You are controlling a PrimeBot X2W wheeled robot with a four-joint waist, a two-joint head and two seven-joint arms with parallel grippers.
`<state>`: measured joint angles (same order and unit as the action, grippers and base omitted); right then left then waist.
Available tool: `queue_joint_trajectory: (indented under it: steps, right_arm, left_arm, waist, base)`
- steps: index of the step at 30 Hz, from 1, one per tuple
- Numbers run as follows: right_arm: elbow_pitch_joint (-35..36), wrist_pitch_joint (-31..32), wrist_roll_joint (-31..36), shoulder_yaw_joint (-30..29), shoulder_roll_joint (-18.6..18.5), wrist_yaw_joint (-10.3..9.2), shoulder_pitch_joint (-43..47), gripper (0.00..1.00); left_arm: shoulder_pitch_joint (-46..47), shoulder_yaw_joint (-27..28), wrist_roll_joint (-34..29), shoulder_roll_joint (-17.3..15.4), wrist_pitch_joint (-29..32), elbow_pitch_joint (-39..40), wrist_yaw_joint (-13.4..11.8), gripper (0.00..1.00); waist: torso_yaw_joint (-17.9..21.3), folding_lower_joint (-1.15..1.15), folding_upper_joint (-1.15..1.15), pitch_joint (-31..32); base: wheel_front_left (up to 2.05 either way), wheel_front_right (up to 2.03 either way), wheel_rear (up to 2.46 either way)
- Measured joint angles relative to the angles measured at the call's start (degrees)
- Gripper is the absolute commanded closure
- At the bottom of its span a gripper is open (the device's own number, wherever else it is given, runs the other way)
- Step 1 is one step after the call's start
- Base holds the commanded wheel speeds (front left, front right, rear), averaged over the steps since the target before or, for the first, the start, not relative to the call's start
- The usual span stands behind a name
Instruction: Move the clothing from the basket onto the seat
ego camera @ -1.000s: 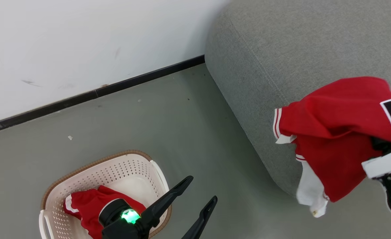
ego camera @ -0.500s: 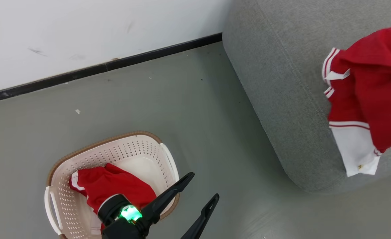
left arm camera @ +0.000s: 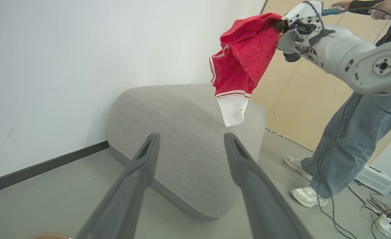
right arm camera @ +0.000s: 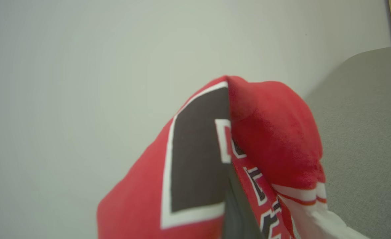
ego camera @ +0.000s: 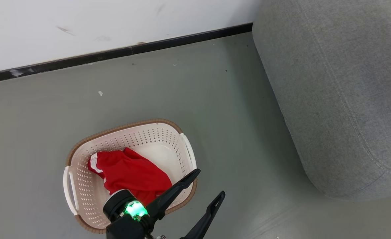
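Observation:
A red piece of clothing (ego camera: 130, 172) lies in the cream basket (ego camera: 82, 156) on the floor, in the head view. My left gripper (ego camera: 208, 186) hangs open just right of the basket's rim, nothing between its fingers. In the left wrist view my right gripper (left arm camera: 278, 26) is shut on another red garment (left arm camera: 245, 63) with white trim, held high above the grey seat (left arm camera: 182, 132). The right wrist view shows that garment (right arm camera: 248, 149) draped over the shut fingers, its black-and-white lettering facing the camera.
A white wall with a black baseboard (ego camera: 115, 54) runs behind the basket and seat. A person's legs (left arm camera: 348, 139) stand right of the seat, a hand (left arm camera: 381, 5) near my right arm. Cables (left arm camera: 381, 205) and a white box (left arm camera: 377, 179) lie on the floor there.
The head camera has swung left and down, so the basket shows more fully and the held garment has left that view. My left gripper has stayed open beside the basket.

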<state>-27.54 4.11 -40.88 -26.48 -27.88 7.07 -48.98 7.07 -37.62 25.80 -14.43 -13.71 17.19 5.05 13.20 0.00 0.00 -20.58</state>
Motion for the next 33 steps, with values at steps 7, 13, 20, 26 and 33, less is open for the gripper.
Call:
queue_joint_trajectory:
  steps: [7,13,20,26,33]
  right_arm:
    - [-4.9,1.2,4.3,-3.6,-1.5,0.00,-4.0,1.00]
    - [-7.7,2.2,7.1,-5.6,-2.1,0.00,-5.5,1.00]
    - [-10.4,2.8,10.3,-7.9,-2.7,0.00,-8.4,1.00]
    - [-10.8,3.0,12.3,-9.3,-4.1,0.00,-12.6,1.00]
    - [-9.8,3.5,13.6,-10.6,-7.7,0.00,-18.7,1.00]
  left_arm:
    - [0.7,-0.6,0.0,0.4,0.0,-0.6,0.2,0.00]
    - [1.8,-1.1,0.0,0.4,-0.1,-1.0,0.4,0.00]
    - [2.1,-1.9,0.0,-0.2,0.0,-1.6,0.7,0.00]
    - [2.5,-1.9,0.0,-0.9,0.5,-1.6,0.9,0.00]
    - [3.2,-1.4,0.0,-1.6,0.6,-1.5,0.9,0.00]
  waist:
    - [-2.8,0.00,0.00,-1.3]
    - [-4.6,0.00,0.00,-2.4]
    - [-6.0,0.00,0.00,-4.0]
    - [-6.9,0.00,0.00,-5.5]
    - [-7.7,0.00,0.00,-7.4]
  base:
    - [0.00,0.00,0.00]
    - [0.00,0.00,0.00]
    - [0.00,0.00,0.00]
    - [0.00,0.00,0.00]
    - [0.00,0.00,0.00]
